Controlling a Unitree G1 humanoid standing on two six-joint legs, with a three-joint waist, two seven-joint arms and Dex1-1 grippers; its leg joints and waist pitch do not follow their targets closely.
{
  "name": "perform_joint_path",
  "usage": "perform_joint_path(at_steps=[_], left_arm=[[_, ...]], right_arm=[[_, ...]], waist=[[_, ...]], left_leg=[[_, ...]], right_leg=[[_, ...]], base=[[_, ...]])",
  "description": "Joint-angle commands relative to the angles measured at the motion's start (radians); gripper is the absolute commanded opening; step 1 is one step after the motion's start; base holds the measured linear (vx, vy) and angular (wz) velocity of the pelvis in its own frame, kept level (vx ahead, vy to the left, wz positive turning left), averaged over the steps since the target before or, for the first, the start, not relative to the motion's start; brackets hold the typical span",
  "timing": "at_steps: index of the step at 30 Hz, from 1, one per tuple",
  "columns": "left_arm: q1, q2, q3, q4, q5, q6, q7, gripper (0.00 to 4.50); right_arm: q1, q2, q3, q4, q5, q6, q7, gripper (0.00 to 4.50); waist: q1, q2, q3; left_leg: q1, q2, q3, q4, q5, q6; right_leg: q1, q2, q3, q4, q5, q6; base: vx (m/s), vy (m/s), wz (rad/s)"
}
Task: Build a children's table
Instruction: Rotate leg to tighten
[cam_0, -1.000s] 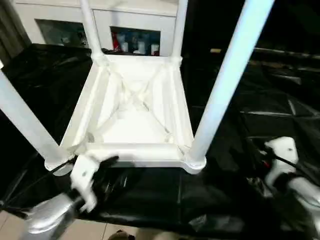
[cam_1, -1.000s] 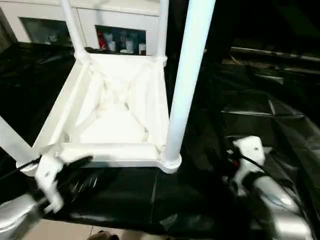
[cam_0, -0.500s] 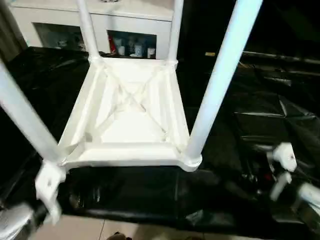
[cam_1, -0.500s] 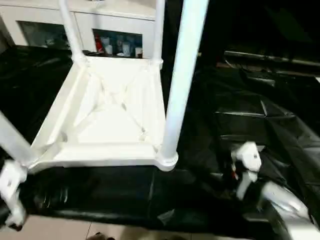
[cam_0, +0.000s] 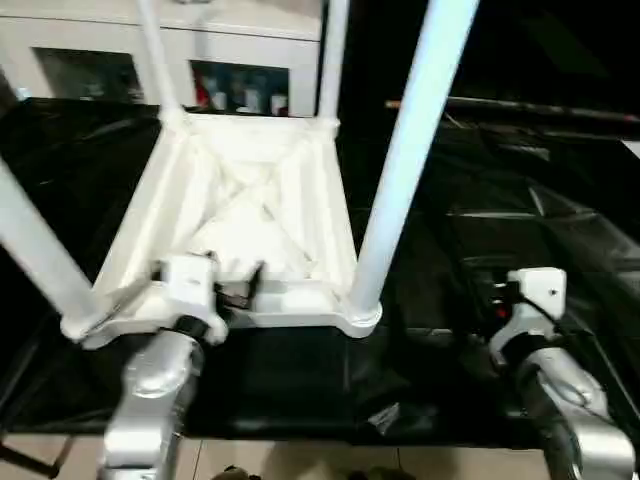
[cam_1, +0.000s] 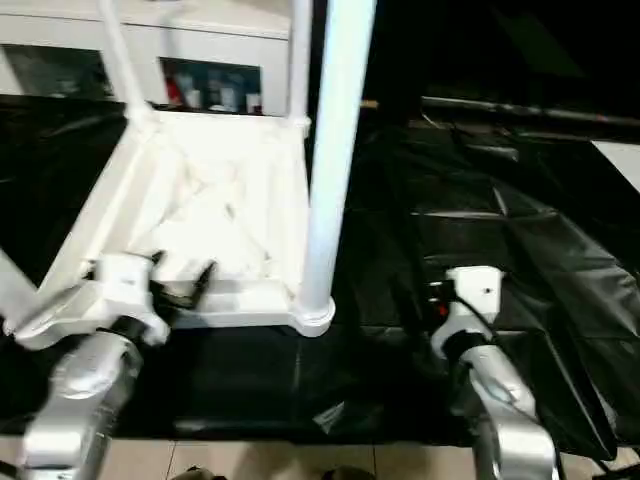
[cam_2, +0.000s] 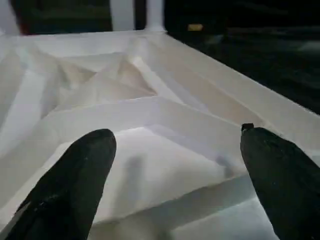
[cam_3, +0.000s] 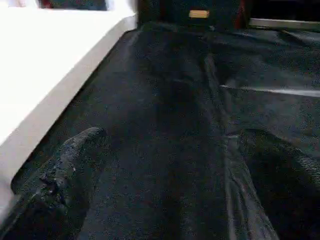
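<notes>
Seemingly empty, left hand (cam_2: 175, 165) gapes wide over tabletop (cam_2: 165, 115).

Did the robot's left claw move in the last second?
Yes. The left claw swung out past the near-left corner, then came back to the tabletop's near rim.

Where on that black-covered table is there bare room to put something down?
The widest bare stretch of the black-draped work table lies to the right of the upside-down children's table, beyond the right gripper. A narrower strip runs along the near edge between the two arms. The left side is crowded: the left gripper sits at the tabletop's near rim.
</notes>
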Motion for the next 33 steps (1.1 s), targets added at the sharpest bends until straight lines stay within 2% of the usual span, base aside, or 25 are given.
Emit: perform_joint_path(at_steps=[1, 2, 3, 4, 5, 7, 8, 9, 10, 11, 13, 14, 18, 23, 24, 25, 26, 27, 28, 29, 30, 31, 32, 33], left_arm=[[0.030, 0.037, 0.006, -0.025, -0.016, -0.022, -0.045, 4.44], [0.040, 0.044, 0.013, -0.033, -0.027, -0.020, -0.057, 4.44], [0.044, 0.046, 0.020, -0.036, -0.032, -0.021, -0.061, 4.44], [0.049, 0.046, 0.026, -0.040, -0.027, -0.027, -0.055, 4.44], [0.051, 0.045, 0.030, -0.039, -0.020, -0.034, -0.050, 4.44], [0.048, 0.045, 0.035, -0.032, 0.014, -0.023, -0.012, 4.44], [0.031, 0.031, 0.054, -0.017, 0.030, -0.016, 0.042, 4.44], [0.028, 0.028, 0.058, -0.014, 0.031, -0.014, 0.051, 4.44], [0.016, 0.017, 0.078, -0.008, 0.026, -0.013, 0.088, 4.44], [0.011, 0.011, 0.089, -0.011, 0.010, -0.010, 0.094, 4.44], [0.009, 0.009, 0.098, -0.018, -0.010, -0.014, 0.090, 4.44], [0.013, 0.011, 0.094, -0.036, -0.013, -0.003, 0.083, 4.44], [0.009, 0.009, 0.093, -0.043, -0.011, 0.010, 0.081, 4.44], [-0.008, 0.006, 0.085, -0.037, -0.013, 0.019, 0.084, 4.44], [-0.010, 0.007, 0.083, -0.037, -0.014, 0.019, 0.080, 4.44], [-0.012, 0.008, 0.082, -0.037, -0.013, 0.019, 0.080, 4.44], [-0.016, 0.012, 0.081, -0.036, -0.006, 0.027, 0.083, 4.44], [-0.017, 0.013, 0.081, -0.036, -0.006, 0.028, 0.084, 4.44], [-0.019, 0.014, 0.081, -0.033, -0.003, 0.030, 0.085, 4.44], [-0.021, 0.015, 0.082, -0.032, -0.003, 0.032, 0.086, 4.44], [-0.022, 0.016, 0.083, -0.031, -0.003, 0.033, 0.086, 4.44], [-0.018, 0.013, 0.087, -0.036, -0.009, 0.041, 0.086, 4.44], [-0.015, 0.014, 0.087, -0.038, -0.009, 0.042, 0.086, 4.44], [-0.008, 0.015, 0.088, -0.042, -0.007, 0.043, 0.086, 4.44]], right_arm=[[0.014, -0.041, -0.010, 0.001, -0.014, -0.016, 0.030, 4.50], [0.017, -0.050, -0.020, 0.002, -0.007, -0.012, 0.037, 4.50], [0.018, -0.054, -0.027, 0.001, -0.003, -0.010, 0.043, 4.50], [0.019, -0.061, -0.028, -0.003, -0.001, 0.002, 0.051, 4.50], [0.021, -0.063, -0.029, -0.006, -0.003, 0.010, 0.056, 4.50], [0.018, -0.066, -0.023, -0.015, -0.008, 0.026, 0.056, 4.50], [0.010, -0.060, -0.010, -0.017, -0.012, 0.044, 0.043, 4.50], [0.008, -0.059, -0.008, -0.018, -0.013, 0.047, 0.040, 4.50], [0.007, -0.057, 0.008, -0.021, -0.018, 0.052, 0.029, 4.50], [0.008, -0.054, 0.018, -0.022, -0.024, 0.052, 0.025, 4.50], [0.009, -0.050, 0.030, -0.023, -0.031, 0.049, 0.022, 4.50], [0.009, -0.038, 0.038, -0.024, -0.030, 0.052, 0.020, 4.50], [-0.001, -0.023, 0.041, -0.019, -0.033, 0.055, 0.011, 4.50], [-0.018, -0.009, 0.050, -0.014, -0.028, 0.065, -0.008, 4.50], [-0.019, -0.007, 0.051, -0.012, -0.031, 0.064, -0.009, 4.50], [-0.020, -0.003, 0.054, -0.011, -0.033, 0.062, -0.011, 4.50], [-0.021, 0.002, 0.056, -0.012, -0.034, 0.062, -0.013, 4.50], [-0.021, 0.003, 0.056, -0.012, -0.034, 0.062, -0.013, 4.50], [-0.021, 0.005, 0.057, -0.014, -0.034, 0.062, -0.013, 4.50], [-0.020, 0.006, 0.057, -0.016, -0.033, 0.063, -0.014, 4.50], [-0.020, 0.007, 0.057, -0.017, -0.033, 0.063, -0.014, 4.50], [-0.013, 0.004, 0.059, -0.018, -0.030, 0.058, -0.008, 4.50], [-0.011, 0.003, 0.058, -0.019, -0.027, 0.055, -0.005, 4.50], [-0.007, 0.002, 0.055, -0.021, -0.021, 0.050, 0.001, 4.50]], waist=[[0.007, 0.008, -0.047], [0.008, 0.006, -0.048], [0.011, 0.007, -0.051], [0.012, 0.004, -0.047], [0.012, 0.005, -0.050], [0.016, 0.004, -0.051], [0.018, 0.008, -0.051], [0.019, 0.010, -0.049], [0.019, 0.003, -0.041], [0.020, 0.003, -0.041], [0.019, 0.004, -0.037], [0.017, -0.002, -0.033], [0.012, 0.004, -0.031], [0.013, 0.005, -0.032], [0.011, 0.004, -0.036], [0.011, 0.006, -0.045], [0.009, 0.008, -0.065], [0.009, 0.006, -0.080], [0.009, 0.004, -0.092], [0.012, 0.008, -0.109], [0.013, 0.012, -0.108], [0.014, 0.017, -0.095], [0.011, 0.023, -0.071], [0.003, 0.025, -0.053]], left_leg=[[0.007, 0.074, -0.039, -0.099, -0.426, -0.029], [0.004, 0.073, -0.034, -0.098, -0.392, -0.009], [0.006, 0.073, -0.032, -0.095, -0.378, -0.003], [0.001, 0.074, -0.029, -0.095, -0.344, 0.010], [-0.002, 0.074, -0.029, -0.093, -0.321, 0.017], [-0.003, 0.074, -0.024, -0.088, -0.257, 0.039], [-0.008, 0.077, -0.023, -0.086, -0.201, 0.055], [-0.008, 0.077, -0.023, -0.087, -0.200, 0.054], [-0.008, 0.077, -0.021, -0.088, -0.221, 0.051], [-0.005, 0.075, -0.020, -0.089, -0.233, 0.047], [-0.003, 0.077, -0.022, -0.092, -0.272, 0.029], [-0.002, 0.078, -0.025, -0.096, -0.300, 0.016], [0.001, 0.079, -0.027, -0.100, -0.336, -0.007], [0.000, 0.077, -0.027, -0.100, -0.336, -0.012], [-0.013, 0.076, -0.025, -0.095, -0.237, 0.008], [-0.023, 0.069, -0.018, -0.080, -0.092, 0.058], [-0.036, 0.054, -0.015, -0.054, 0.125, 0.144], [-0.042, 0.041, -0.011, -0.031, 0.267, 0.203], [-0.066, 0.015, -0.006, -0.010, 0.454, 0.304], [-0.070, 0.007, -0.009, 0.006, 0.488, 0.330], [-0.089, 0.010, -0.013, 0.006, 0.487, 0.371], [-0.094, 0.021, -0.009, -0.004, 0.259, 0.362], [-0.062, 0.044, -0.006, -0.020, -0.135, 0.272], [-0.038, 0.053, -0.009, -0.026, -0.329, 0.194]], right_leg=[[0.012, -0.084, 0.058, -0.080, -0.317, -0.134], [0.014, -0.080, 0.059, -0.076, -0.299, -0.148], [0.013, -0.080, 0.060, -0.074, -0.286, -0.154], [0.012, -0.080, 0.061, -0.073, -0.259, -0.166], [0.016, -0.079, 0.060, -0.069, -0.237, -0.170], [0.015, -0.077, 0.061, -0.064, -0.168, -0.185], [0.019, -0.075, 0.059, -0.057, -0.109, -0.202], [0.019, -0.073, 0.057, -0.056, -0.111, -0.205], [0.017, -0.073, 0.056, -0.061, -0.155, -0.198], [0.015, -0.072, 0.056, -0.065, -0.184, -0.192], [0.012, -0.073, 0.055, -0.072, -0.264, -0.174], [0.008, -0.072, 0.056, -0.074, -0.317, -0.152], [0.003, -0.070, 0.057, -0.076, -0.319, -0.143], [0.004, -0.072, 0.059, -0.077, -0.308, -0.141], [0.003, -0.068, 0.060, -0.071, -0.193, -0.163], [-0.001, -0.061, 0.055, -0.062, -0.023, -0.205], [-0.006, -0.051, 0.044, -0.037, 0.224, -0.258], [-0.011, -0.042, 0.036, -0.022, 0.385, -0.277], [-0.033, -0.025, 0.017, -0.017, 0.603, -0.297], [-0.033, -0.025, 0.014, -0.010, 0.660, -0.298], [-0.053, -0.018, 0.000, -0.022, 0.637, -0.297], [-0.062, -0.030, -0.010, -0.062, 0.331, -0.272], [-0.066, -0.045, -0.022, -0.110, -0.201, -0.219], [-0.070, -0.047, -0.035, -0.124, -0.452, -0.160]], base=[[0.059, -0.025, 0.03], [0.060, -0.033, 0.03], [0.060, -0.033, 0.03], [0.052, -0.040, 0.04], [0.000, 0.000, 0.00], [0.000, 0.000, 0.00], [0.000, 0.000, 0.00], [0.000, 0.000, 0.00], [0.000, 0.000, 0.00], [0.000, 0.000, 0.00], [0.000, 0.000, 0.00], [0.000, 0.000, 0.00], [0.000, 0.000, 0.00], [0.000, 0.000, 0.00], [0.000, 0.000, 0.00], [0.000, 0.000, 0.00], [0.000, 0.000, 0.00], [0.000, 0.000, 0.00], [0.000, 0.000, 0.00], [-0.084, 0.012, 0.04], [-0.084, 0.012, 0.04], [-0.119, 0.017, 0.02], [-0.141, 0.034, -0.04], [-0.141, 0.034, -0.04]])
